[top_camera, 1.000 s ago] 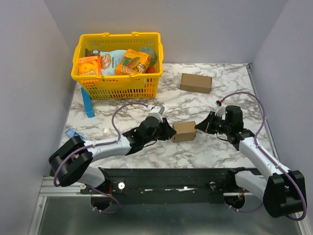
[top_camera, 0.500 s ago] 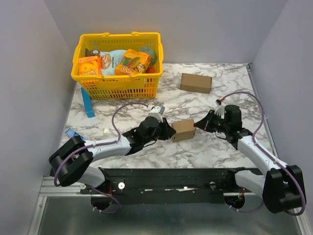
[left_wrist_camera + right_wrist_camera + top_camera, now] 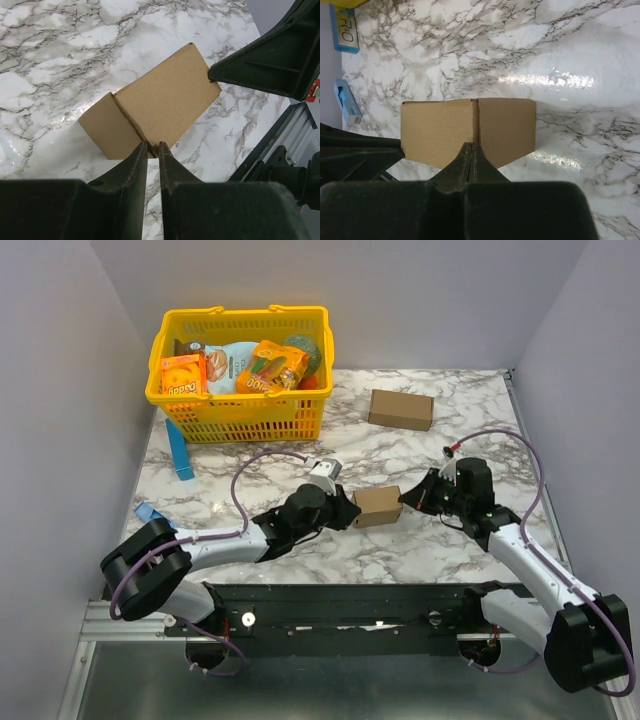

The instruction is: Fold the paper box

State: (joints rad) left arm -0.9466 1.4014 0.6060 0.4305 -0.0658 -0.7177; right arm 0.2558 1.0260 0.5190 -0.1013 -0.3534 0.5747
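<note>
The paper box sits on the marble table, just below the middle of the overhead view. It already looks like a small closed block, set between the two tools: the left gripper meets its left end and the right gripper its right end. In the right wrist view, the right tool's fingers are pressed fully together into one wedge, and its tip touches the box's near edge right at the seam between two panels. In the left wrist view, the left tool's fingers stand almost together with only a thin slit between them. Their tips are at the lower edge of the box beside a crease; whether they nip any cardboard I cannot tell. The step looks like pressing the last panels flush, so the job is probably near its end. To do it well, push from both ends evenly and along one line, so the light box neither spins nor slides on the glossy top. Use the right wedge as a stop while the left eases in low on the wall, gently enough not to dent the thin card.
</note>
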